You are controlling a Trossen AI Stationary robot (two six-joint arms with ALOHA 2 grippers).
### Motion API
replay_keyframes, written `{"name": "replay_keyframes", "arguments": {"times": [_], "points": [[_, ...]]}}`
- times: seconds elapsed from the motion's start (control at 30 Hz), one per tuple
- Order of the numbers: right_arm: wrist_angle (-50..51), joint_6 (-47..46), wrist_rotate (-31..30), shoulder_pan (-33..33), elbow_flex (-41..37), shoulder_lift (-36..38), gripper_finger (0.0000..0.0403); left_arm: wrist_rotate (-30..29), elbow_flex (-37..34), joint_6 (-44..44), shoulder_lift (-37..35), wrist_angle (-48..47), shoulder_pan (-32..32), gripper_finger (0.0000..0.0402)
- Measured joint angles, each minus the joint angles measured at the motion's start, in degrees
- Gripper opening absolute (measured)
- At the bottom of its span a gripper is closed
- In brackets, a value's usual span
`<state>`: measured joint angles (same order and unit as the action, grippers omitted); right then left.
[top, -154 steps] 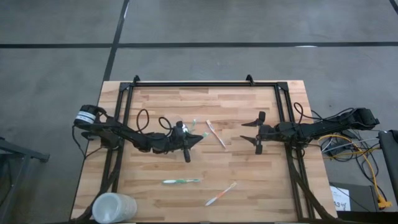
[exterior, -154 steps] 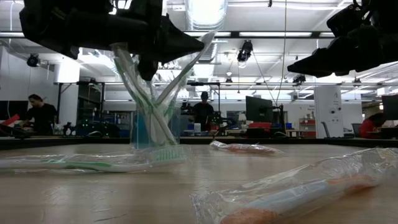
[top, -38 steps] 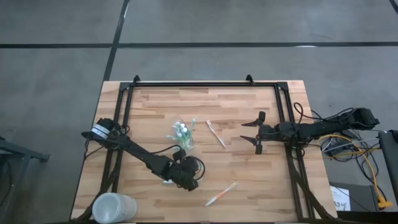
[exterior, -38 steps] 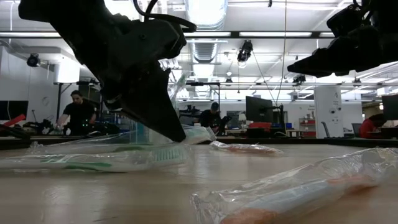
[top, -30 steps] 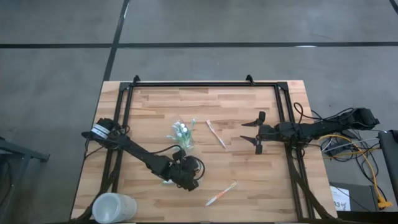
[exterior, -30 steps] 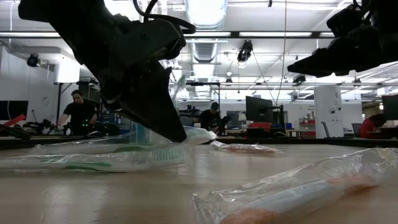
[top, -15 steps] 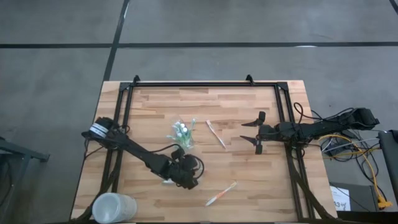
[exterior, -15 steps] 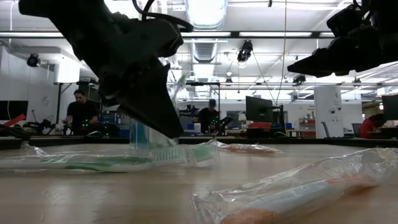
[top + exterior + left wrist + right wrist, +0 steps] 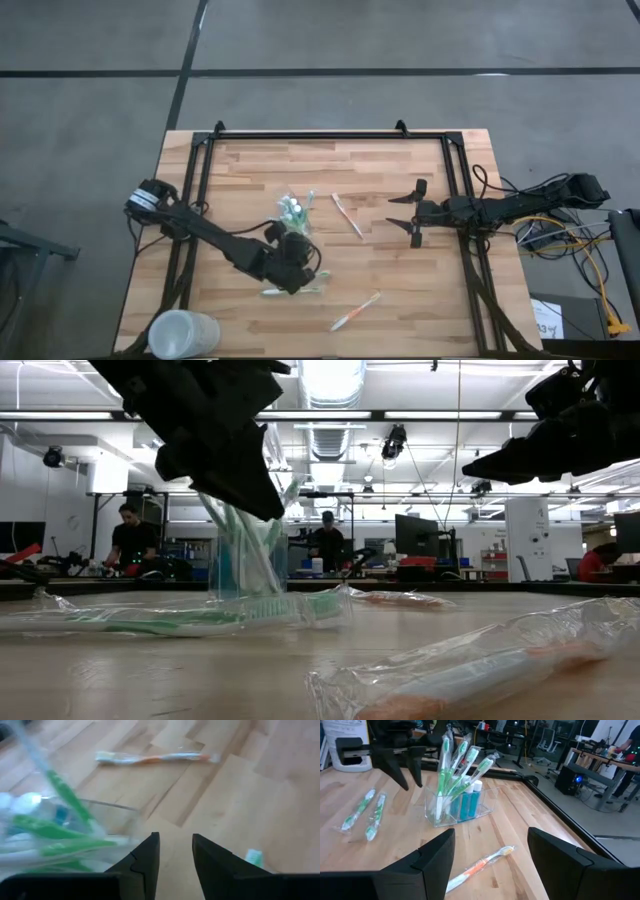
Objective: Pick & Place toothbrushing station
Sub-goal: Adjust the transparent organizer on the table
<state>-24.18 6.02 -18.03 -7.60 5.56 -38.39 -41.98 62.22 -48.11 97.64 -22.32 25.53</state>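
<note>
The see-through holder (image 9: 292, 212) stands upright on the wooden table, with green toothbrushes and blue tubes in it; it also shows in the right wrist view (image 9: 460, 802) and the low view (image 9: 245, 560). A wrapped green toothbrush (image 9: 291, 291) lies flat on the table nearer the front edge. My left gripper (image 9: 298, 258) hovers above the table between that toothbrush and the holder, open, with only bare wood between its fingers (image 9: 175, 862). My right gripper (image 9: 412, 215) waits open at the table's right side.
One wrapped orange toothbrush (image 9: 347, 215) lies to the right of the holder. Another (image 9: 355, 312) lies near the front edge. A frosted white cup (image 9: 183, 335) stands at the near left corner. A black frame (image 9: 330, 135) runs along the far and side edges.
My left gripper has risen from the green toothbrush on the table and drawn toward the far edge and the holder, with nothing in it. The green toothbrush stays lying on the table.
</note>
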Motion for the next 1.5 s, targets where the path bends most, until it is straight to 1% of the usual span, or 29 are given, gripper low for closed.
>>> {"name": "replay_keyframes", "arguments": {"times": [0.1,0.3,0.6,0.73,0.97,1.13,1.5], "points": [[-0.02,0.00,-0.01,0.02,0.00,0.00,0.0244,-0.12,-0.09,-0.64,-0.32,-1.92,-0.64,0.0132],[-0.02,0.00,-0.01,0.00,0.00,0.00,0.0244,1.99,-1.17,-2.72,-0.21,-3.74,-1.19,0.0149],[-0.02,-0.02,-0.01,0.01,0.00,0.00,0.0244,1.97,-4.44,-3.14,-0.18,-4.32,-2.08,0.0149],[-0.02,0.00,-0.01,0.01,0.00,0.00,0.0244,1.93,-4.61,-3.45,-0.17,-6.74,-2.41,0.0149],[-0.02,0.00,-0.01,0.00,0.00,0.00,0.0244,2.02,-4.61,-5.38,-1.31,-14.38,-2.48,0.0149],[-0.02,0.00,-0.01,0.02,0.00,0.00,0.0244,1.96,-4.63,-9.93,-2.37,-21.03,-2.48,0.0149],[-0.02,0.00,-0.01,0.02,0.00,0.00,0.0244,3.02,-4.63,-18.04,-5.40,-31.74,-2.46,0.0149]]}}
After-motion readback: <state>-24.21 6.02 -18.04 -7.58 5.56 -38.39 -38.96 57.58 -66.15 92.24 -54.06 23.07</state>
